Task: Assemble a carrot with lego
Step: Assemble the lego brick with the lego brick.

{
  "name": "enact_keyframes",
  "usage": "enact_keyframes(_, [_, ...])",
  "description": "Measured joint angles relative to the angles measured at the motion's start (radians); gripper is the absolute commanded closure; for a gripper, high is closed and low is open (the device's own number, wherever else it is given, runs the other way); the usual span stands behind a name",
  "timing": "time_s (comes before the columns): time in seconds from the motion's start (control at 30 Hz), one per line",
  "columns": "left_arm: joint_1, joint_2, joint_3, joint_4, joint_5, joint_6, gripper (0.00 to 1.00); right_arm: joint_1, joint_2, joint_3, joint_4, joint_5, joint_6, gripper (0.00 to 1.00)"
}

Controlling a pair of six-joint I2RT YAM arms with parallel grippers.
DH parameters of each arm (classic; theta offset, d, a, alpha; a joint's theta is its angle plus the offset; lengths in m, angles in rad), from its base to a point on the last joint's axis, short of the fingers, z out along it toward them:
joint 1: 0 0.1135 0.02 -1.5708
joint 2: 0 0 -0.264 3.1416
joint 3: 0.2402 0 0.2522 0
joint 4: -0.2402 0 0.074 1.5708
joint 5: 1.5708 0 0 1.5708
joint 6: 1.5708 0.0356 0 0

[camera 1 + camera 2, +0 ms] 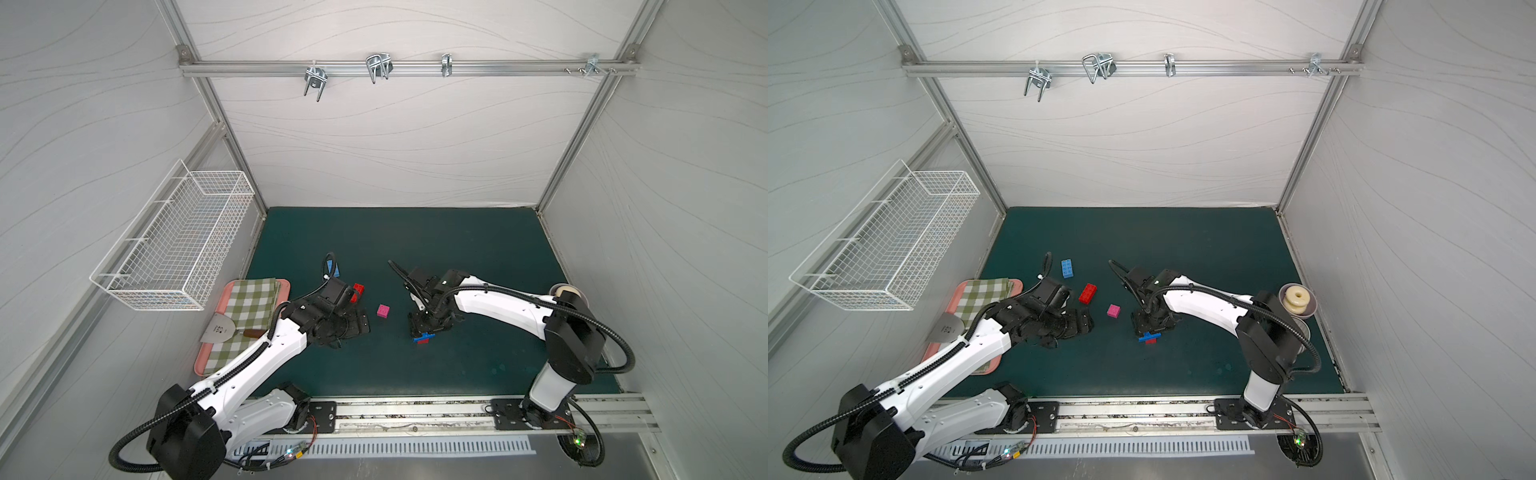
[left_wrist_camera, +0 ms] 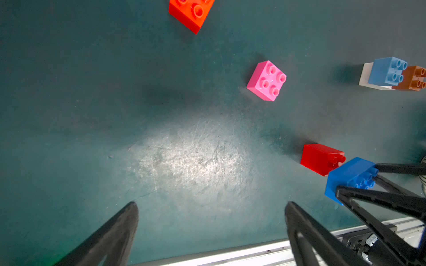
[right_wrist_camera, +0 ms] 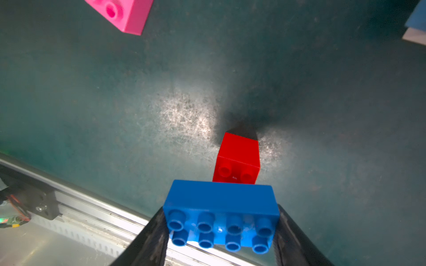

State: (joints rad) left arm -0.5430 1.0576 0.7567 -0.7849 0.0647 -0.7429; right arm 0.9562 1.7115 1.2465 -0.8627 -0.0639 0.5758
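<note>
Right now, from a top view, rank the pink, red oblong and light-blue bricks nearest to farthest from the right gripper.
1. Pink brick, mid-mat, just left of the right gripper.
2. Red oblong brick, farther left.
3. Light-blue brick, farthest left and back.

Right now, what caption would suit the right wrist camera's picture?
The right pincer grips a blue eight-stud brick, a small red brick just beyond it on the green mat.
</note>
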Motion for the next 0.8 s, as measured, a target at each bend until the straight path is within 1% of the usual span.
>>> enact_keyframes(0.33, [0.006,-0.002,0.0,0.001,0.001,0.007,0.01,0.0,0.05,0.035,-0.014,0.012,-0.01,0.41])
enact_keyframes(0.8, [0.013,-0.002,-0.004,0.006,0.003,0.01,0.01,-0.014,0.051,0.028,-0.031,0.031,0.009,0.43])
